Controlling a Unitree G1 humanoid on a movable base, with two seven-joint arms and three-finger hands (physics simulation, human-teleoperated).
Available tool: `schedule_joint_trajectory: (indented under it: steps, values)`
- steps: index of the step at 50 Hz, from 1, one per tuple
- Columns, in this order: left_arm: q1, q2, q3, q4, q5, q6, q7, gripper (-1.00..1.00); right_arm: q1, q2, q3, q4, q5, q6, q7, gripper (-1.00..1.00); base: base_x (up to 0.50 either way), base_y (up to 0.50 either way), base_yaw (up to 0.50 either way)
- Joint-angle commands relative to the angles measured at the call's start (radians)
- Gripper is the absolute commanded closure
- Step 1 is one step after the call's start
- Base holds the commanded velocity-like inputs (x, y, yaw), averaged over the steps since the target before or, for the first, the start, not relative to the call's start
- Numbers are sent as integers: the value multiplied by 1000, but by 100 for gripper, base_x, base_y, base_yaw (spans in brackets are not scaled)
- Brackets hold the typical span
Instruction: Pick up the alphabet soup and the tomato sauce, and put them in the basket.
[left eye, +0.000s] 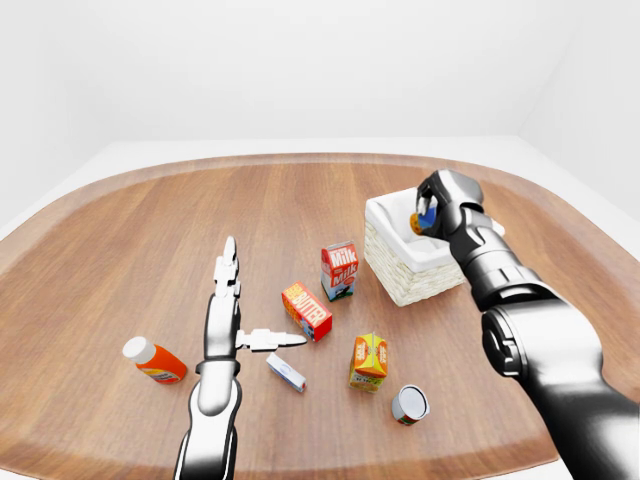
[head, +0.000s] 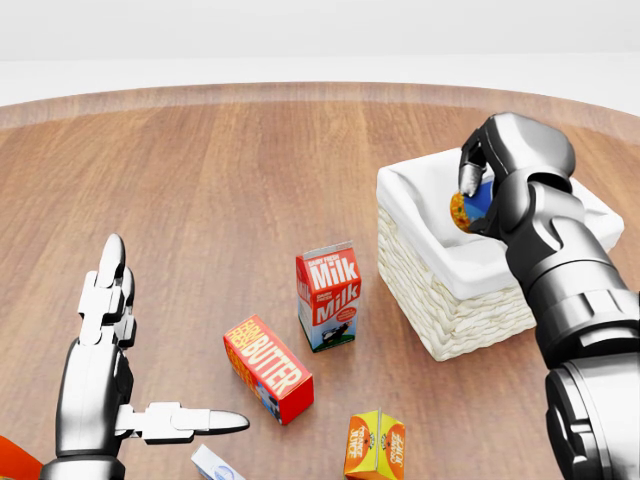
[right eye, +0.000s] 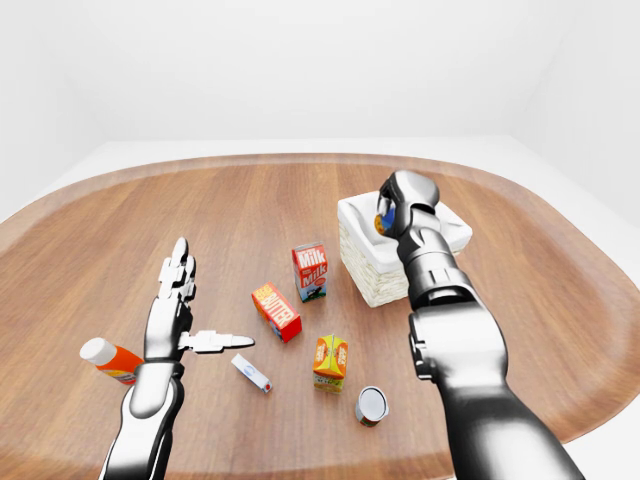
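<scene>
Alphabet soup (head: 463, 209) sits gripped in the right robot hand (head: 478, 180) over the basket (head: 455, 275), upper right of the head view. Only the eye views show the tomato sauce (left eye: 409, 404) lying low on the counter (left eye: 150, 240); the left robot hand (head: 130, 385) is spread wide.

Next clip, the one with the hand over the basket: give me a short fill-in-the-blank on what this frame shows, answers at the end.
1. The right hand holds a can over the white-lined ____.
2. The red carton standing upright on the table reads ____.
3. The left hand hovers with its fingers ____, holding nothing.
4. In the left-eye view, a second can lies on its ____ near the table's bottom edge.

Missing words: basket; Milk; open; side
</scene>
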Motion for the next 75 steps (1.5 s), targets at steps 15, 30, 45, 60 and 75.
schedule_joint_trajectory:
  steps: [15,30,45,60,75]
  values:
    - [3,1,0,0,-4,0,-3,-100,-7,19,-9,49,-5,21,-51,100,0,0,0]
    - [3,1,0,2,-3,0,-3,-100,6,16,-13,53,-5,21,-52,100,0,0,0]
    - [3,1,0,3,-4,0,-3,-100,4,15,-14,54,-6,21,-57,-100,0,0,0]
    - [3,1,0,3,-3,0,-3,-100,5,12,-16,54,-2,21,-62,-100,0,0,0]
    - [3,1,0,3,-3,0,-3,-100,-5,-3,-16,45,0,21,-56,-100,0,0,0]
